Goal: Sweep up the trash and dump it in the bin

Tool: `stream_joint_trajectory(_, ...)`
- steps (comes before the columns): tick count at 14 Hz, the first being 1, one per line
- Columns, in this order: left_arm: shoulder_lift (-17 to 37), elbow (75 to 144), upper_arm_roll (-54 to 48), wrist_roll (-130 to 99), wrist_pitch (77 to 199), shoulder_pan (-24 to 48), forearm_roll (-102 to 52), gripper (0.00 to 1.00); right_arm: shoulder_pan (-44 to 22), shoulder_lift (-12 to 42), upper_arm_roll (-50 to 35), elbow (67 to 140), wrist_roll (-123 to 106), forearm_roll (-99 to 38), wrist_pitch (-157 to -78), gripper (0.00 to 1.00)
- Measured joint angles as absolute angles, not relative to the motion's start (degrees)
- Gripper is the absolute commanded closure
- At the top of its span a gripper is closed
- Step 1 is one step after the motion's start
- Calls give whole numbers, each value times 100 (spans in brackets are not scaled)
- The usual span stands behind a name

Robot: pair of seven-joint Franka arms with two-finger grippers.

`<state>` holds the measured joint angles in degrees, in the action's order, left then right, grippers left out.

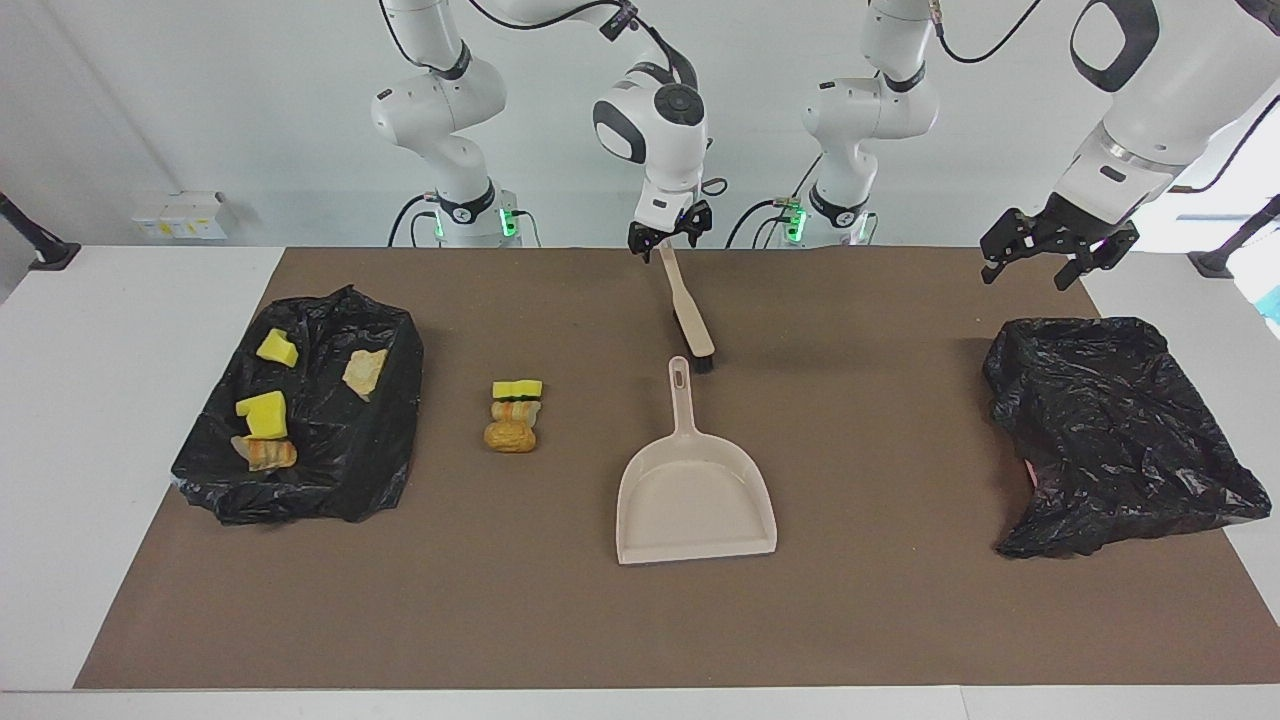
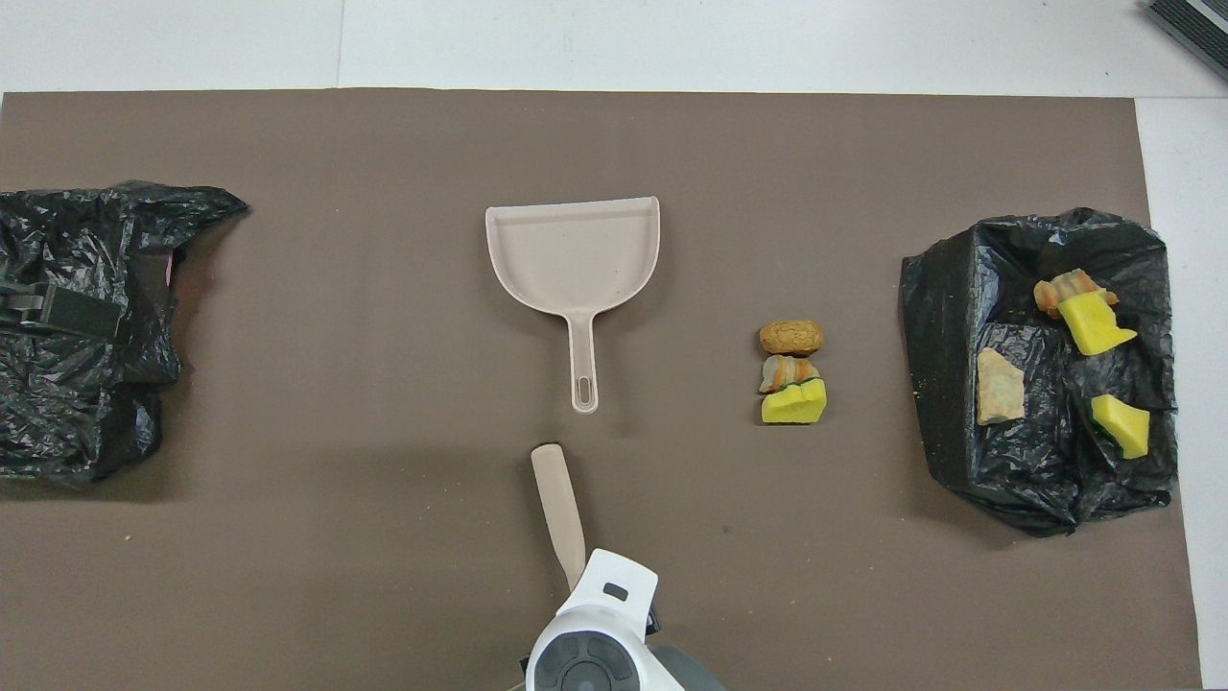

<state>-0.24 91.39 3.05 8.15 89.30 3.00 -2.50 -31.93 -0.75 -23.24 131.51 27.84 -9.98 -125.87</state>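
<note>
The brush (image 1: 690,318) lies with its handle below the open right claw (image 1: 668,240), near the dustpan (image 1: 697,495). The left claw (image 1: 1052,250), fingers apart, waits over a black bag (image 1: 1110,430). The loose trash (image 1: 515,412) is best swept sideways, bristles kept low to the desk (image 1: 860,600), toward the pan's mouth.

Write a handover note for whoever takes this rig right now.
Right gripper: open just above the brush handle, bristles down on the mat just robot-side of the dustpan.
Left gripper: open, waiting over the black bag at its end.
Done: several pieces lie in the lined bin at the right arm's end.
Left: three-piece trash pile sits on the mat between dustpan and bin; dustpan is empty. Sweep, then dump.
</note>
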Motion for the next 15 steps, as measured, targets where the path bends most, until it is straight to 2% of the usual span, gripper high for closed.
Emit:
stream_joint_trajectory(1,-24,9139,306,815,8930,300,-250,0,-3193,-59,-2317,13160,2752,-998,-12634,30)
stream_joint_trajectory(2,-24,9139,307,815,8930,300,-250,0,-3193,-35,-2316,13163,2742,-998,-12667,56)
stream_joint_trajectory(3,-24,9139,307,815,8929,300,-250,0,-3193,-13,-2316,13163,2740,-998,-12690,68)
stream_joint_trajectory(4,-24,9139,307,815,8929,300,-250,0,-3193,1,-2316,13164,2739,-998,-12711,75)
stream_joint_trajectory(5,-24,9139,306,815,8929,300,-250,0,-3193,8,-2316,13164,2739,-998,-12747,100)
stream_joint_trajectory(10,-42,9180,250,874,8932,354,-250,0,-3190,111,-2292,13037,2757,-1014,-12890,100)
stream_joint_trajectory(15,-44,9792,192,620,9628,966,-250,0,-2953,-113,-2189,12539,2756,-1014,-11849,100)
